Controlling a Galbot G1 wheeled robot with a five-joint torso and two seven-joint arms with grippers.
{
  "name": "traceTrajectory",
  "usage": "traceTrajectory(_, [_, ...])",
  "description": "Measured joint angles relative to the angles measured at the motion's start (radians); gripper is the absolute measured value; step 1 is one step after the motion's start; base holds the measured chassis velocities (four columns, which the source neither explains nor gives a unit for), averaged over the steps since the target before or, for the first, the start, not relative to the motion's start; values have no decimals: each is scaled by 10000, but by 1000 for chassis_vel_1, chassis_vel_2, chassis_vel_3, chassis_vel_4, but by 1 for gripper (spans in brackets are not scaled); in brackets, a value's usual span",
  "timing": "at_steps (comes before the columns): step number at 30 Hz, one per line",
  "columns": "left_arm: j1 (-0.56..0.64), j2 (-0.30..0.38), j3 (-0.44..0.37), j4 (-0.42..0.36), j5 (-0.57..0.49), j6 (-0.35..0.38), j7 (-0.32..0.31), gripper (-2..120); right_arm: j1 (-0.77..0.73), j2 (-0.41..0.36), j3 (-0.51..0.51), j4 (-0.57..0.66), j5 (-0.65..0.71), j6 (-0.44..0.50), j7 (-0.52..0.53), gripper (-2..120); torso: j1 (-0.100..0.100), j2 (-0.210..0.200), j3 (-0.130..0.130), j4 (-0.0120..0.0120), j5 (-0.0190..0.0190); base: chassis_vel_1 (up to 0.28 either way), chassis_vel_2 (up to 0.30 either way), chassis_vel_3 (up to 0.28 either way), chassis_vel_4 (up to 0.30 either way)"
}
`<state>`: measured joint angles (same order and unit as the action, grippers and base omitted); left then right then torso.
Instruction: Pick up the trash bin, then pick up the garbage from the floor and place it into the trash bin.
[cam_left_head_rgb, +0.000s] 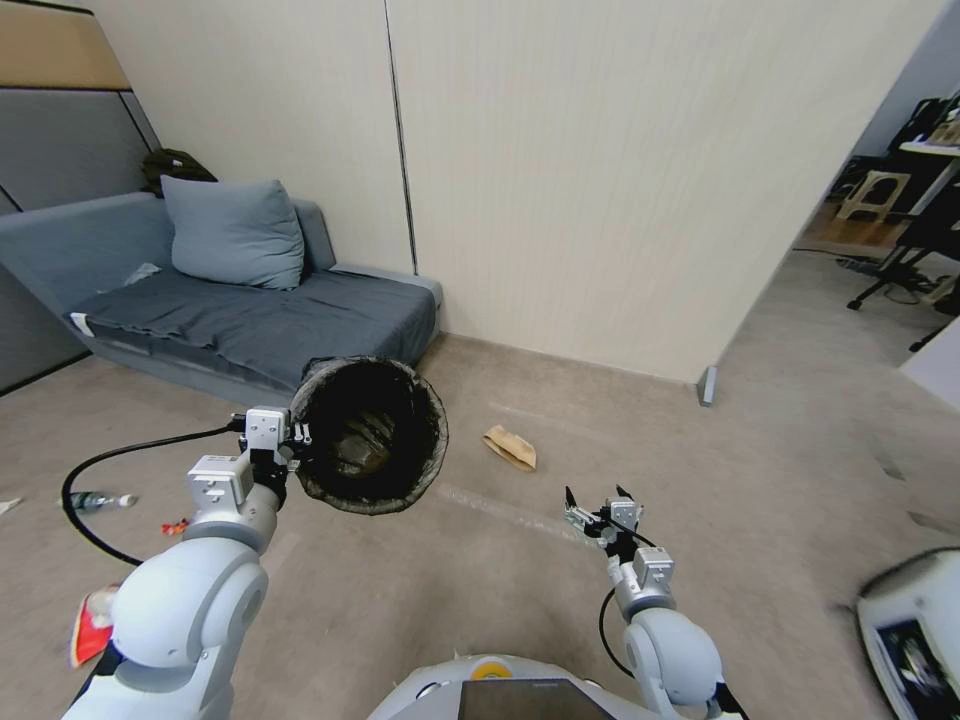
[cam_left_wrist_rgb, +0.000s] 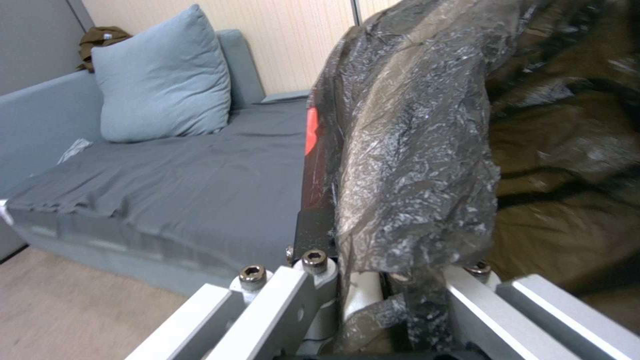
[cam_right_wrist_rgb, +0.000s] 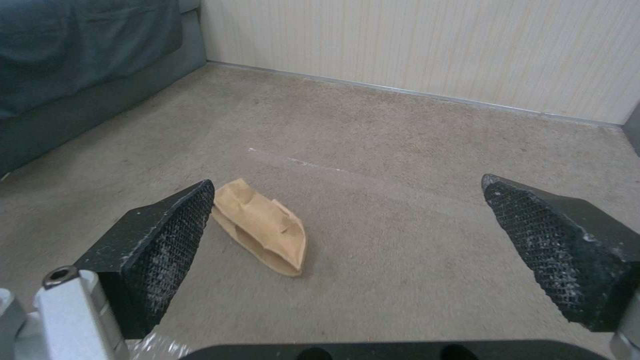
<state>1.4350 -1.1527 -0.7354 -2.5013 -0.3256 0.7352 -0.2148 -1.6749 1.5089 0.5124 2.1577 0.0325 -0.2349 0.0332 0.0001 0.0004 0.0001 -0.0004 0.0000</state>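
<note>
A: Where is the trash bin (cam_left_head_rgb: 372, 436)?

B: Off the floor, held by the left gripper (cam_left_head_rgb: 297, 436), which is clamped on its rim. The bin is tipped so its mouth faces the head camera, and the black bag lining (cam_left_wrist_rgb: 413, 150) is folded over the edge. In the left wrist view the crinkled liner is pinched right between the fingers, with a white bit of the gripper showing under the plastic.

A: And the right gripper (cam_left_head_rgb: 598, 497)?

B: Spread wide, holding nothing. It hangs low over the carpet (cam_right_wrist_rgb: 413, 150), its two black textured pads (cam_right_wrist_rgb: 163, 240) far apart in its own wrist view.

A: What lies near it?

B: A brown paper bag (cam_right_wrist_rgb: 261, 227), flat on the carpet just ahead of the open claw, nearer the one pad than the other (not touching either). In the head view the bag sits beyond the right gripper, towards the wall.

A: Anything else on the floor?

B: Out past the left arm, well apart from the left gripper: a small clear bottle (cam_left_head_rgb: 98, 500), a little red scrap (cam_left_head_rgb: 175, 525), and a red-and-white wrapper (cam_left_head_rgb: 92, 625) close beside the arm's shoulder. A grey sofa (cam_left_head_rgb: 250, 320) with a cushion (cam_left_head_rgb: 235, 232) stands behind the bin.
</note>
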Motion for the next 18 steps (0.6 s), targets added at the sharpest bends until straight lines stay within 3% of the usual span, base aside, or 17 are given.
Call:
traceTrajectory(11, [1,-54,-11,8,35,0,2,1,103,-122,-50,-55,3,300,177,100,2,0,1,-1,1,-156,159,152,-155])
traceTrajectory(18, [-10,-33,-41,11,56,0,-5,1,452,-1010,-64,113,569,-804,528,100,-2,0,-1,2,3,-12,5,1,-10])
